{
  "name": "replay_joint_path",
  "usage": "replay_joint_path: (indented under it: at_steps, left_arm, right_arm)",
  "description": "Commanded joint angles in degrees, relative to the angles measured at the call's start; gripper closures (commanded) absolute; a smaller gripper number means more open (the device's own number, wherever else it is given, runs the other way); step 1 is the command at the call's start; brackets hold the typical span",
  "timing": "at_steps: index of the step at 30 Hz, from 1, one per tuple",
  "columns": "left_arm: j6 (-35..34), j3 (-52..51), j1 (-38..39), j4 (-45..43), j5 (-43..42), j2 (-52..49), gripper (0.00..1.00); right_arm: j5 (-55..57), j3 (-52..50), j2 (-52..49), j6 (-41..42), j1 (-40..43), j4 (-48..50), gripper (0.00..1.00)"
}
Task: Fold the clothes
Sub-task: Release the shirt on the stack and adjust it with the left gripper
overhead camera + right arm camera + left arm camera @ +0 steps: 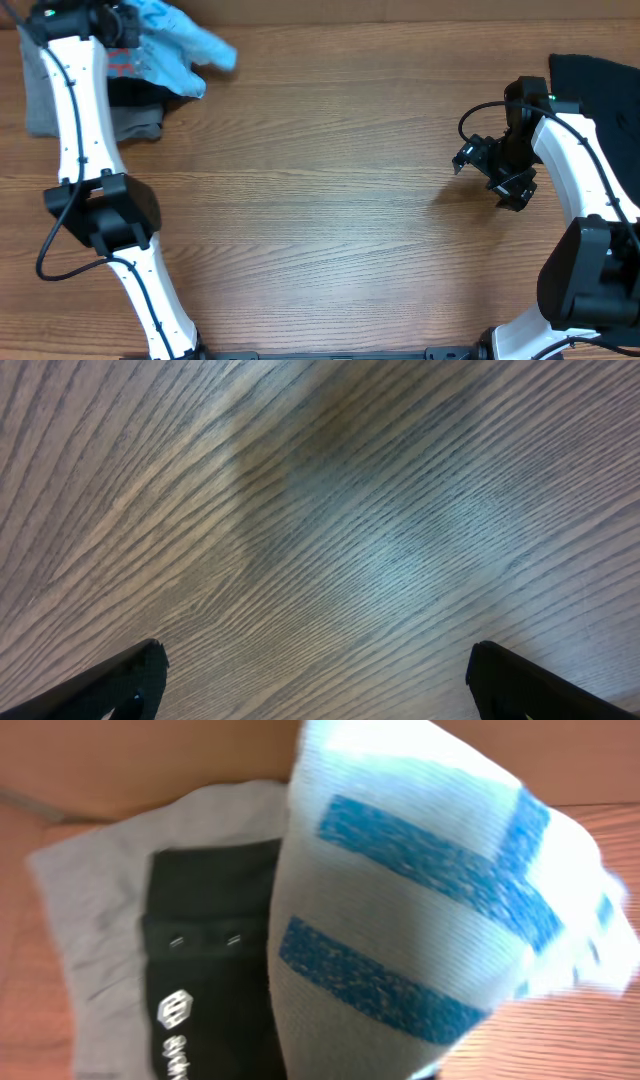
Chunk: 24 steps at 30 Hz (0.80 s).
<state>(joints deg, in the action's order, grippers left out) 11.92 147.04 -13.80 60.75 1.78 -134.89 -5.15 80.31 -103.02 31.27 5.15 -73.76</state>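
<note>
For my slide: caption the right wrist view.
The right claw, fingers wide apart, poised above the wood-grain table.

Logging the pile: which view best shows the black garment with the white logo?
Left wrist: black garment lies on the grey garment, logo visible. Overhead shows a dark sliver beneath the blue T-shirt; right wrist, none.

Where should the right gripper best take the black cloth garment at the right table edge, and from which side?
I would pinch the left edge near its far corner, coming from the table centre: the black cloth garment lies flat, while the right arm hides its nearer part. The right gripper is open.
</note>
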Motion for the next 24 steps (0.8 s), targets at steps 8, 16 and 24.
replay_joint_path:
  at_steps: [8,16,24]
  left_arm:
    - [-6.1,-1.16,-5.31,-5.11,-0.11,1.01,0.95]
    - [-13.6,-6.43,-8.87,-13.31,4.63,-3.91,0.72]
    - [-15.41,-6.27,-11.72,-9.7,7.85,-5.68,0.64]
  right_arm:
    - [-0.96,1.18,2.1,-0.2,0.07,-0.2,0.0]
    - [-1.14,1.18,2.1,-0.2,0.07,-2.71,0.0]
    - [-1.14,1.18,2.1,-0.2,0.07,-2.84,0.0]
